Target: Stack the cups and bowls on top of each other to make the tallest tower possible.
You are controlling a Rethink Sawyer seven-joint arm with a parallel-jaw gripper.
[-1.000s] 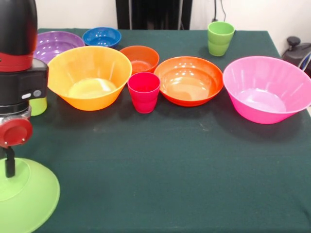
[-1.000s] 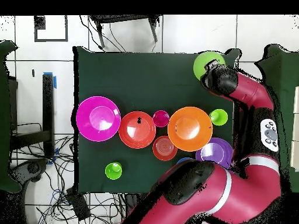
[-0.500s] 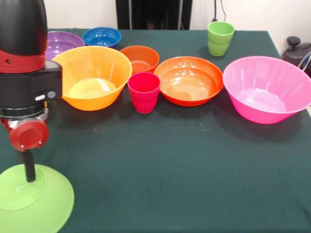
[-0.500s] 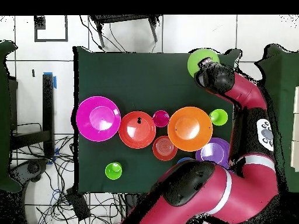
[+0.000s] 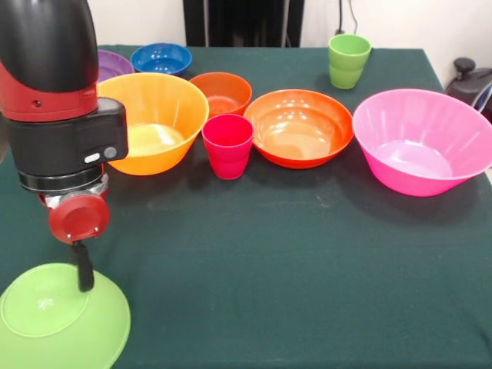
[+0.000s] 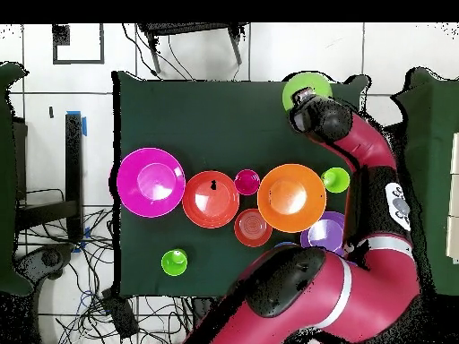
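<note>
You've got the gripper (image 5: pixel 81 269) low at the front-left corner of the table (image 5: pixel 307 254) in the front view, one dark finger touching the upturned base of the lime green bowl (image 5: pixel 54 319), which sits rim-down. Can't tell whether the jaws are wide or narrow or actually pinching anything: only one finger shows, the rest hidden behind the red wrist knob. In the overhead view the same bowl (image 6: pixel 300 88) peeks out from under the arm's head near the table's far right corner, well apart from everything else. No tower yet; every other piece stands alone, rim-up. Front view, row across the middle, left to right: yellow-orange bowl (image 5: pixel 157 119), partly behind the arm; red-pink cup (image 5: pixel 227 146) just beside it; medium orange bowl (image 5: pixel 300 127); big pink bowl (image 5: pixel 423 142) near the right edge, empty. Behind that row: purple bowl (image 5: pixel 115 63), mostly hidden by the arm; small blue bowl (image 5: pixel 161 57); small dark orange bowl (image 5: pixel 223 91) close behind the red-pink cup; one light green cup (image 5: pixel 348 60) upright toward the back right. Overhead also gives you the second light green cup (image 6: pixel 336 179), between the yellow-orange bowl and the arm, not visible from the front.
</note>
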